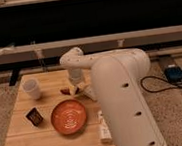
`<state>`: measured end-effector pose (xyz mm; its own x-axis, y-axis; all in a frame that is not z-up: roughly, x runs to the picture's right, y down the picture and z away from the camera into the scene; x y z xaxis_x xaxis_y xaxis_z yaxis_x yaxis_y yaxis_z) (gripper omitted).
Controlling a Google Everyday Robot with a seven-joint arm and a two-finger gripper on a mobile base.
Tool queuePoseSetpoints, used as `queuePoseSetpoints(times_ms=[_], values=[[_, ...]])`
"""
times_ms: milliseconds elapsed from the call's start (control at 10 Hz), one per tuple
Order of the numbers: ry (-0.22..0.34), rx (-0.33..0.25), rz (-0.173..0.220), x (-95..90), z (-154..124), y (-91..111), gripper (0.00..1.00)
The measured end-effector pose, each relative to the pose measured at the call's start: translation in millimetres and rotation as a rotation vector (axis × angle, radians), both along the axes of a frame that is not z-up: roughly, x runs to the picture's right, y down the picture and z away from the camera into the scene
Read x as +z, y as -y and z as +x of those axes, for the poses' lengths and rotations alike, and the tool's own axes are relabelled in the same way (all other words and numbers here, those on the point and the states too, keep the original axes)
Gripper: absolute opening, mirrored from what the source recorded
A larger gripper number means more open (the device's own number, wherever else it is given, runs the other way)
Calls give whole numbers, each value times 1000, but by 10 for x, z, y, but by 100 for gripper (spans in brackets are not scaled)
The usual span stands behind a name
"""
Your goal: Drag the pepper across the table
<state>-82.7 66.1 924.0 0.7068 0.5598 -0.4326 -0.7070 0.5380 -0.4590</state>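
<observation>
The pepper (pixel 65 91) is a small dark red shape lying on the light wooden table (pixel 28 141), just behind the orange bowl. My white arm reaches over the table's far side and my gripper (pixel 75 89) points down right beside the pepper, at its right end, touching or nearly touching it. Much of the pepper is hidden by the gripper.
A round orange ridged bowl (pixel 69 116) stands in the table's middle. A white cup (pixel 32 88) stands at the far left. A small dark box (pixel 34 116) lies left of the bowl. A white item (pixel 104 126) lies by the right edge. Cables and a blue device (pixel 175 72) lie on the floor.
</observation>
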Motion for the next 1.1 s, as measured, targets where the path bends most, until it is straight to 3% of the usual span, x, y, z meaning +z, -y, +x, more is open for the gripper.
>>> queuePoseSetpoints(times_ms=[200, 900, 1100], values=[[-3, -17, 4, 30, -33, -20, 72], [-18, -33, -24, 81, 52, -68, 4], [-17, -35, -25, 49, 53, -62, 0]])
